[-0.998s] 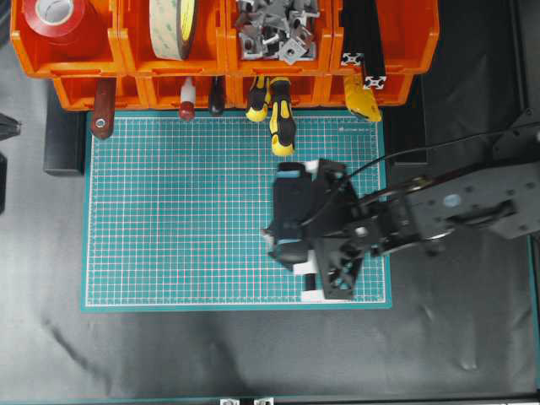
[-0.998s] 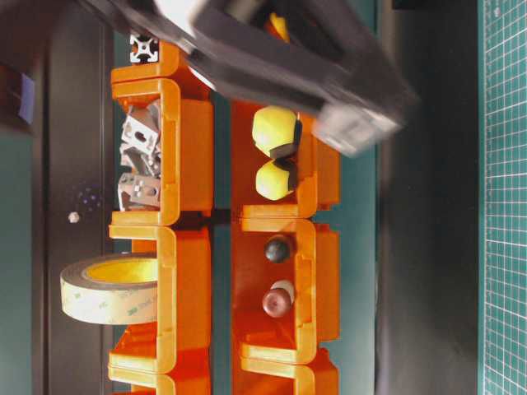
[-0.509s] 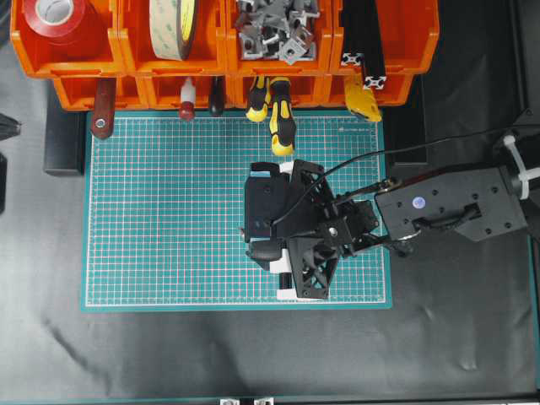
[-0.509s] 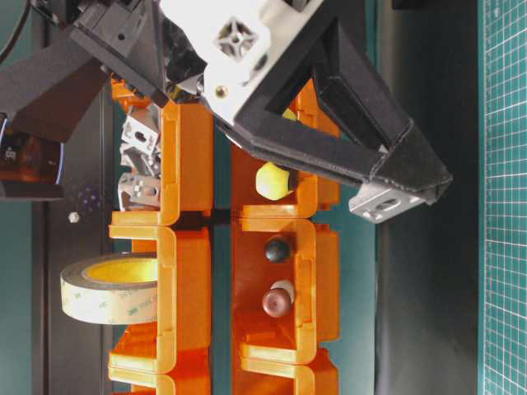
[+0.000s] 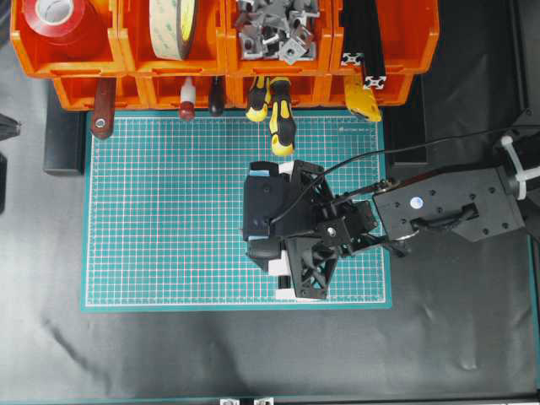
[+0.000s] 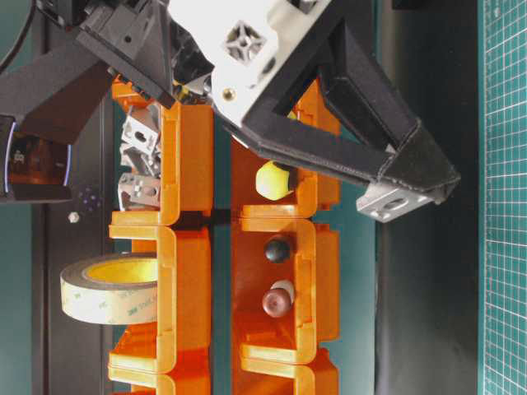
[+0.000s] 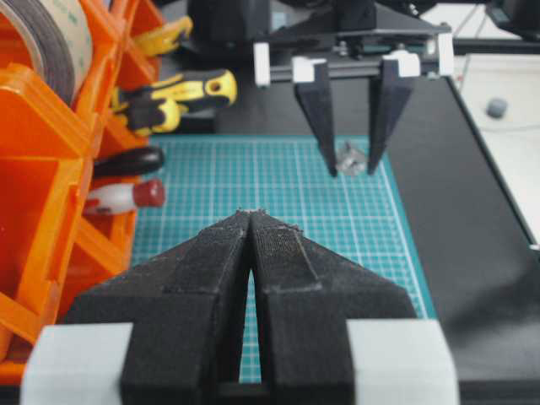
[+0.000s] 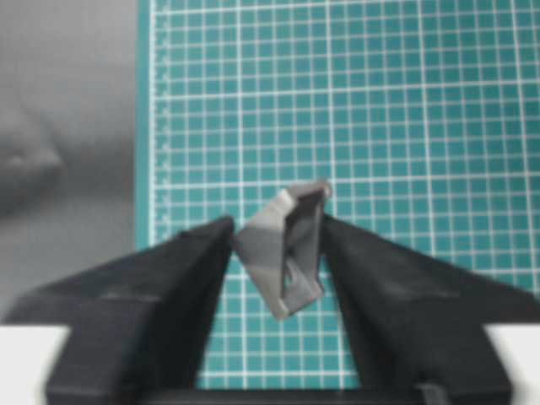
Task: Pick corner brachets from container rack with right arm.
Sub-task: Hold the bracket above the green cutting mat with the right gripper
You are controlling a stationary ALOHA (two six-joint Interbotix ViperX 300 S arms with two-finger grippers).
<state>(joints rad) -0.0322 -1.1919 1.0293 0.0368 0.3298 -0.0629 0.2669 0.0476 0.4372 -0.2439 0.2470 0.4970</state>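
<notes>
The black lattice-framed right gripper (image 8: 278,253) pinches one small silver-grey cast-metal corner bracket (image 8: 285,249) above the green gridded cutting mat (image 8: 380,126); more brackets (image 5: 278,29) fill the bright orange plastic container rack (image 5: 224,59) well beyond it.

The left gripper (image 7: 251,224) is pressed closed on nothing.

rack (image 5: 126,51) orange | mat (image 5: 169,211) green, white grid | bracket (image 8: 283,249) grey

A dark grey cloth-covered table (image 5: 211,354) carries two things directly — a green gridded mat (image 5: 169,211) spread below the gripper (image 5: 283,253), and beyond the mat's far edge, an orange bin rack (image 5: 224,80) — two joined rows.
</notes>
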